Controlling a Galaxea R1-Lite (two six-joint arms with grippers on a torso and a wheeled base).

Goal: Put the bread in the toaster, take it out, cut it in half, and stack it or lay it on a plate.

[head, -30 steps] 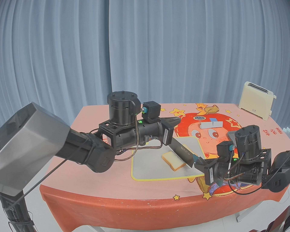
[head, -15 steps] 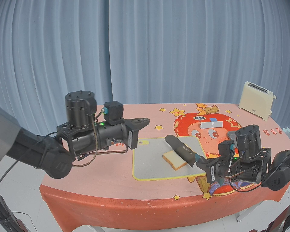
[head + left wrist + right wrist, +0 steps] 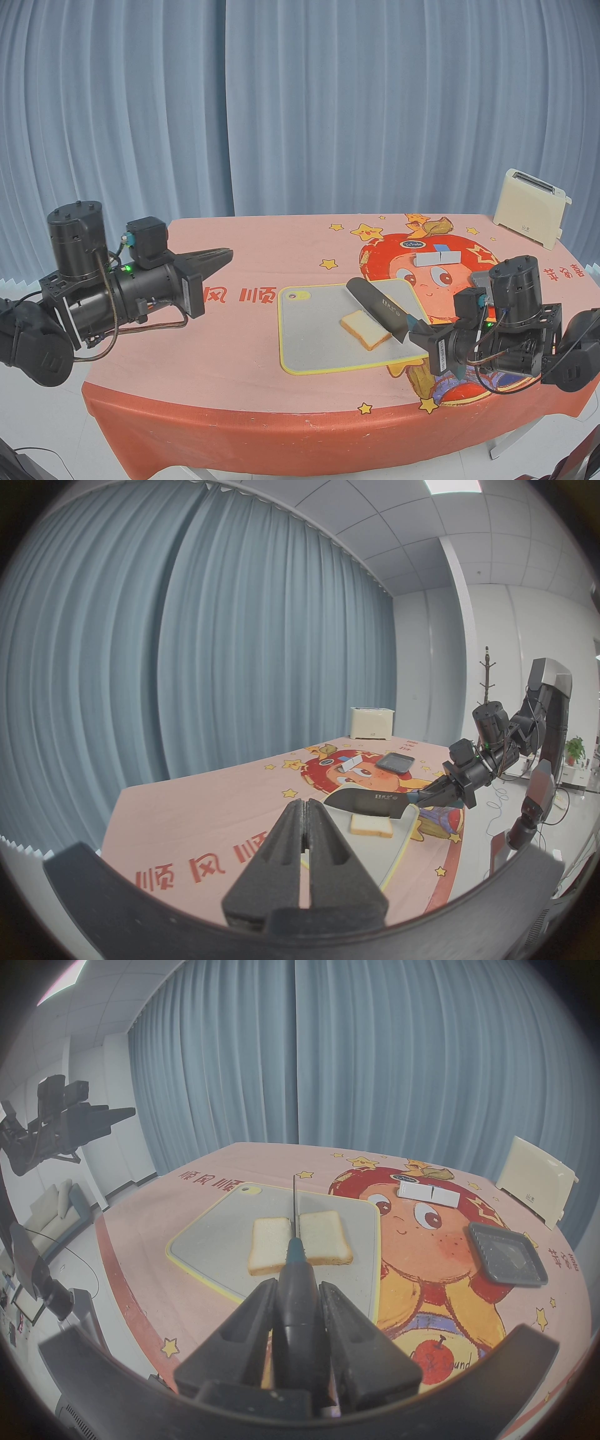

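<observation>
Head view: the right jaws grip the knife (image 3: 379, 305) by its handle with the blade across the middle of the bread slice (image 3: 364, 330) on the cutting board (image 3: 312, 337), probably to halve it, while the left jaws, closed and empty, hang well apart, leaving room.

The knife (image 3: 377, 305) in the right claw (image 3: 419, 330) has a matt dark blade. Just ahead of the claw, porous bread (image 3: 365, 329) lies on a smooth plastic board (image 3: 312, 340); matt printed cloth (image 3: 250, 384) lies beneath.
</observation>
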